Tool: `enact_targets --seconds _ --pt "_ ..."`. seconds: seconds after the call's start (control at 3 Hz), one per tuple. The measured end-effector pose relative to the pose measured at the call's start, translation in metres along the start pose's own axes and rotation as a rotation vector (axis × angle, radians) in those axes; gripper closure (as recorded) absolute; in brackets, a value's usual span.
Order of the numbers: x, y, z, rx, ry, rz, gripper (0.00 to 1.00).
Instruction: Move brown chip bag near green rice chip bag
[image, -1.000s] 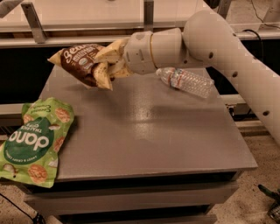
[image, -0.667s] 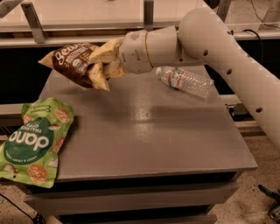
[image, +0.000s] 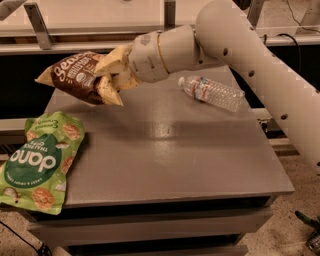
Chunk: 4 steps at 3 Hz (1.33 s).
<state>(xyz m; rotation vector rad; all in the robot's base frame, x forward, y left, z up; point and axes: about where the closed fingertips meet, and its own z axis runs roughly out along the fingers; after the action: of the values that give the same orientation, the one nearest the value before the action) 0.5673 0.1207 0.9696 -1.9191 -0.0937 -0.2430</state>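
In the upper left of the frame, the gripper (image: 106, 77) holds its jaws clamped on the brown chip bag (image: 70, 76), lifted clear above the table (image: 180, 155). The green rice chip bag (image: 37, 160) lies flat at lower left, overhanging the table's left edge; a water bottle (image: 212, 92) lies right of centre.

Single white arm (image: 270, 75) enters from right edge and climbs up-left to a bend near the top of the camera view. From there the thick wrist section (image: 160, 52) runs left and slightly down. Pincer (image: 106, 82) points left, raised above the back-left part of the counter (image: 175, 150). Tan fingers (image: 114, 59) are clamped on the brown chip bag (image: 67, 75), which hangs clear of the surface.
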Motion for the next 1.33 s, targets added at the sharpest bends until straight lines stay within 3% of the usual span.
enact_targets --seconds 0.33,1.33 --pt "-0.0012 -0.0005 0.0018 0.001 -0.003 0.001 0.82" --pt "-0.0047 -0.0023 0.0078 0.002 -0.016 -0.002 0.12"
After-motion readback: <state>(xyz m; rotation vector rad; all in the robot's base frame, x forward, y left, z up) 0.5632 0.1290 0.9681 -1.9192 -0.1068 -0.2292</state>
